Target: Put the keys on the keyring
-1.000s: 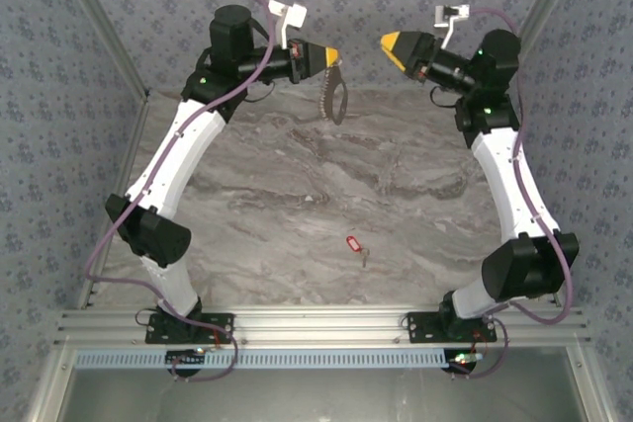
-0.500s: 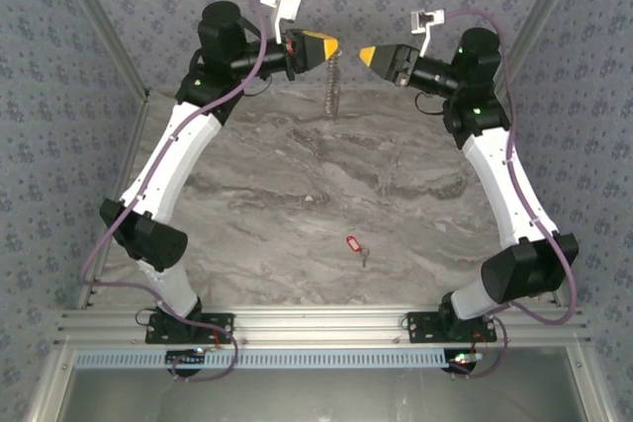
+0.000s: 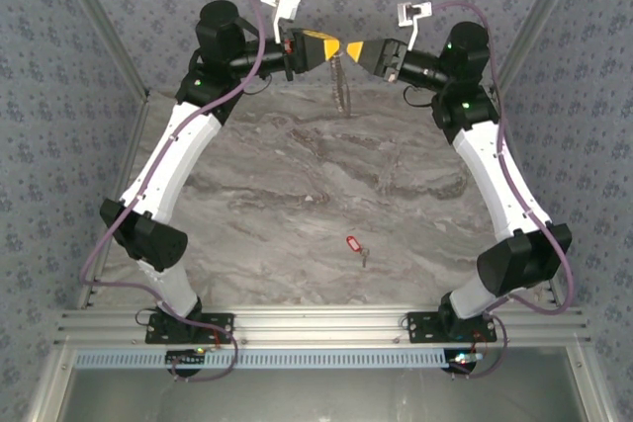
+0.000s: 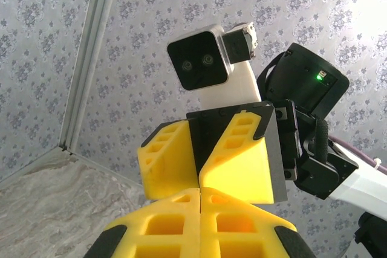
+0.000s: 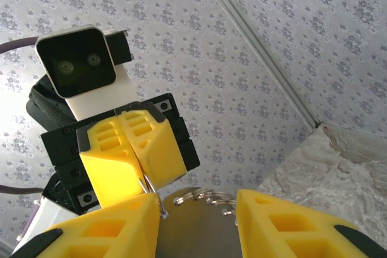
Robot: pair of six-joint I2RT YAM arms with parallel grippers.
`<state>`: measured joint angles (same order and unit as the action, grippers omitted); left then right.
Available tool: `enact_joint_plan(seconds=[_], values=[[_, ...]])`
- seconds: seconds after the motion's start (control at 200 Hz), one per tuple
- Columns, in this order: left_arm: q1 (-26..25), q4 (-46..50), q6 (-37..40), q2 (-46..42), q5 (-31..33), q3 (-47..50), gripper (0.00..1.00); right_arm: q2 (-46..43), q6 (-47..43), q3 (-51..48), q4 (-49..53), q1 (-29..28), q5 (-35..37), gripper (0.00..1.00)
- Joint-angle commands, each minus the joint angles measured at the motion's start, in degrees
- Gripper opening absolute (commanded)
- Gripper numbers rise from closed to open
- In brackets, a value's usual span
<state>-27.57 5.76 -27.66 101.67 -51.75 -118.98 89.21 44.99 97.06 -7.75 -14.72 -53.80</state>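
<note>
Above the far end of the desk (image 3: 297, 185), the left tool (image 3: 331, 47) is clamping tight on the dangling keyring (image 3: 342, 86), apparently offering it to the part-open, empty right tool (image 3: 351, 49), while the red key (image 3: 351, 243) is lying well apart.

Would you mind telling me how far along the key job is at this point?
Done: the left gripper is shut on the keyring, which hangs from it. In hand: the right gripper, jaws open, meets it tip to tip at the keyring. Left: the red key lies on the table, apart from both; nothing is threaded.
</note>
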Motion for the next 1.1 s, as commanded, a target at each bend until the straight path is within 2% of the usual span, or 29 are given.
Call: enact_joint_plan(seconds=[0.0, 0.255, 0.465, 0.694, 0.859, 1.004, 1.099], values=[[0.5, -3.1, -0.3, -1.8, -1.9, -0.6, 0.0, 0.5, 1.5, 2.2, -3.0, -1.0, -1.4, 0.39], [0.9, -2.7, -0.4, -1.3, -2.9, -1.4, 0.0, 0.7, 1.2, 2.4, -2.8, -2.0, -1.7, 0.31], [0.9, -2.4, -0.4, -1.0, -3.5, -1.9, 0.0, 1.0, 1.5, 2.8, -3.3, -2.4, -1.7, 0.3], [1.0, -2.6, -0.7, -0.6, -3.8, -2.2, 0.0, 1.5, 2.9, 3.5, -4.7, -2.5, -2.1, 0.17], [1.0, -2.7, -0.9, -0.5, -3.5, -2.5, 0.0, 2.1, 4.8, 3.7, -6.8, -2.5, -3.5, 0.12], [0.9, -2.6, -1.0, -0.5, -3.7, -2.4, 0.0, 2.6, 5.9, 3.7, -7.9, -2.8, -4.3, 0.18], [0.8, -2.4, -1.0, -0.5, -3.6, -2.4, 0.0, 2.7, 6.0, 3.7, -7.9, -2.9, -4.2, 0.17]])
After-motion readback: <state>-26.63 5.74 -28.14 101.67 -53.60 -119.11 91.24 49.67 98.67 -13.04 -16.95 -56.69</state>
